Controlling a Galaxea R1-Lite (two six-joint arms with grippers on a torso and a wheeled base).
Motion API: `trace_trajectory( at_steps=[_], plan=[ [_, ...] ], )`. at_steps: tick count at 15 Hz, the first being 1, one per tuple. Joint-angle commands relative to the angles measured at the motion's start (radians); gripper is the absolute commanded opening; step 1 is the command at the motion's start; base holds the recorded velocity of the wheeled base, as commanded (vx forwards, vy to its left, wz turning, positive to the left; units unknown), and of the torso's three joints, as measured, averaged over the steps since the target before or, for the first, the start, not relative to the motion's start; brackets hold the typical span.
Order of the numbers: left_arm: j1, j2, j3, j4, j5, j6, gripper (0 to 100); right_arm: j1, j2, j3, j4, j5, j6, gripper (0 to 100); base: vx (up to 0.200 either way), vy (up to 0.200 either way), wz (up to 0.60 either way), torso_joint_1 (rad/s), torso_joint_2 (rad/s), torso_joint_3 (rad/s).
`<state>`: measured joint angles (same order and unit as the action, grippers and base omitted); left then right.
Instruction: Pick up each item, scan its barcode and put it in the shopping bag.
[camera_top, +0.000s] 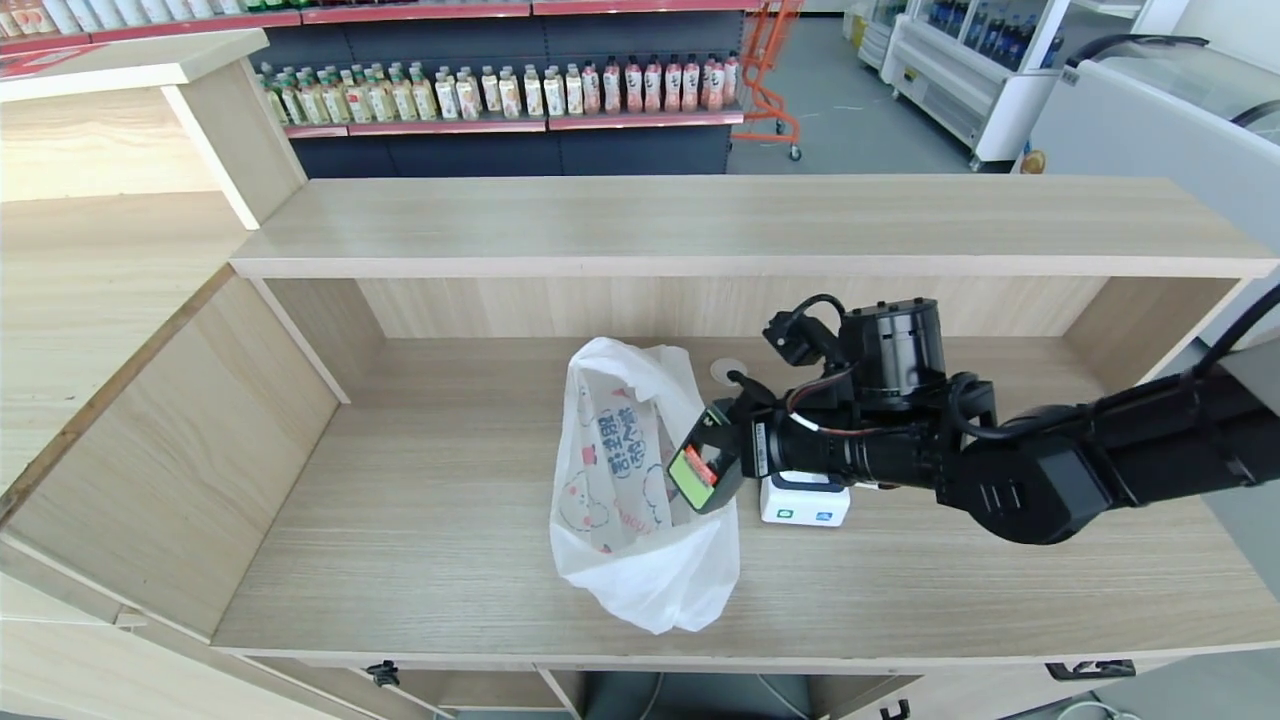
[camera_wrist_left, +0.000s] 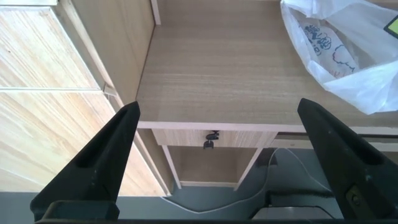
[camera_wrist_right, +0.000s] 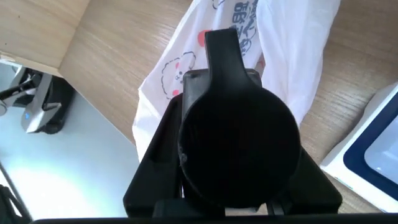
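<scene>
Right end effector (camera_top: 728, 445): closed on a small dark pack (camera_top: 693, 470); hangs at the right-hand rim of the shopping bag (camera_top: 610, 500), level with its mouth.
Pack, look: dark flat boxy body; green face with an orange-red patch turned up toward the head camera; kind of goods not legible.
Pack, axis: long axis tilted, lower end pointing down toward the bag's opening.
Key relation: the bag's opening lies just to the robot's left of the pack and below it. Cannot tell whether the pack touches the film at the rim or sits just clear of it.
Bag, look: thin white plastic with pink and blue cartoon print; stands slumped on the bench (camera_top: 420, 540), mouth gaping upward and toward the right arm.
Scanner: white scanner box (camera_top: 805, 500) just beside the bag on its right, under the right forearm.
Left end effector (camera_wrist_left: 219, 106): fingers (camera_wrist_left: 118, 155) spread wide, nothing between them; held off the bench's near edge, well apart from the bag and to its left.
Nearer arm: right, by far.
Step (judgement): bagging the pack; scan probably done.
Next move calls for: a short shift left and down until the pack is over the opening, then release.
Risk (judgement): limp rim folds inward and the pack slides down outside the bag.
</scene>
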<state>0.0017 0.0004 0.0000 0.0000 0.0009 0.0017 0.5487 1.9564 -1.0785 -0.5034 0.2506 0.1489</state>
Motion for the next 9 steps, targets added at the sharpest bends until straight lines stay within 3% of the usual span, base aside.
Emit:
trace_trajectory(
  at_steps=[1,3,7,9],
  plan=[
    [0.0,0.0,0.0,0.0,0.001,0.0,100,0.0,0.062,-0.003,-0.021,0.001,-0.023,0,0.0,0.0,0.0,0.0,0.0,0.0],
    [0.0,0.0,0.0,0.0,0.001,0.0,100,-0.003,0.095,0.008,-0.055,-0.007,-0.069,0,0.0,0.0,0.0,0.0,0.0,0.0],
    [0.0,0.0,0.0,0.0,0.001,0.0,100,-0.035,0.191,0.046,-0.164,-0.045,-0.289,0,0.0,0.0,0.0,0.0,0.0,0.0],
    [0.0,0.0,0.0,0.0,0.001,0.0,100,-0.027,0.222,0.042,-0.216,-0.045,-0.299,0,0.0,0.0,0.0,0.0,0.0,0.0]
  ],
)
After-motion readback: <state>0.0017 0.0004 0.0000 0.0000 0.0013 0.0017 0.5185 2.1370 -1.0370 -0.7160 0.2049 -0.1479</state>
